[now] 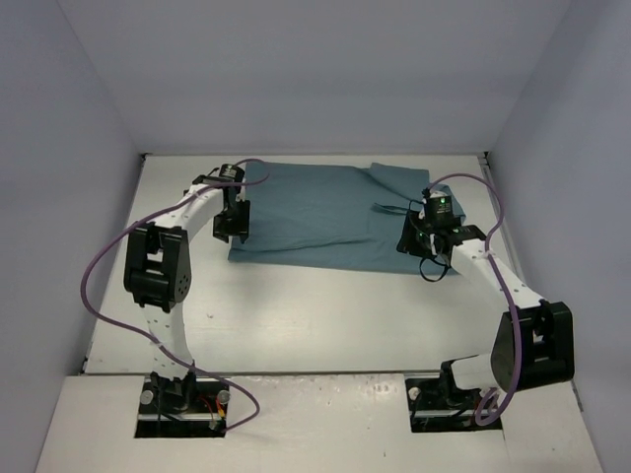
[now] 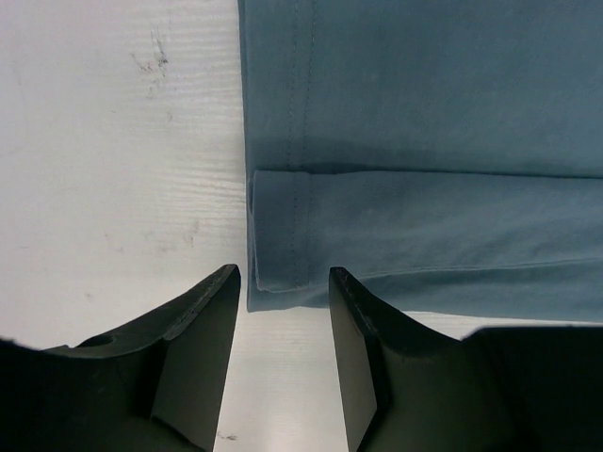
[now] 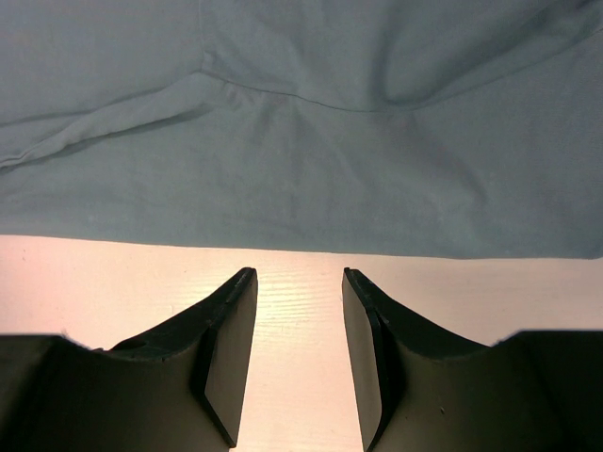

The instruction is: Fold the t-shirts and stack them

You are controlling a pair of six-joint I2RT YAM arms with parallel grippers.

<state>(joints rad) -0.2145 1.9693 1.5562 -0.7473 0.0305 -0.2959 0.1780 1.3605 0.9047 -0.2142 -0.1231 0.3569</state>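
The left gripper (image 2: pixel 283 273) hangs half-open and empty at the t-shirt (image 1: pixel 325 217) corner. The right gripper (image 3: pixel 300 273) is the same, seemingly just short of the hem.

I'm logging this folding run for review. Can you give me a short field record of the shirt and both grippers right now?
garment: teal-blue short-sleeved cotton t-shirt, flat on the white table, partly folded over itself
left gripper: open, tips at the shirt's hemmed corner, nothing gripped
right gripper: open, over bare table, just short of the shirt's edge
stack: none; one shirt visible
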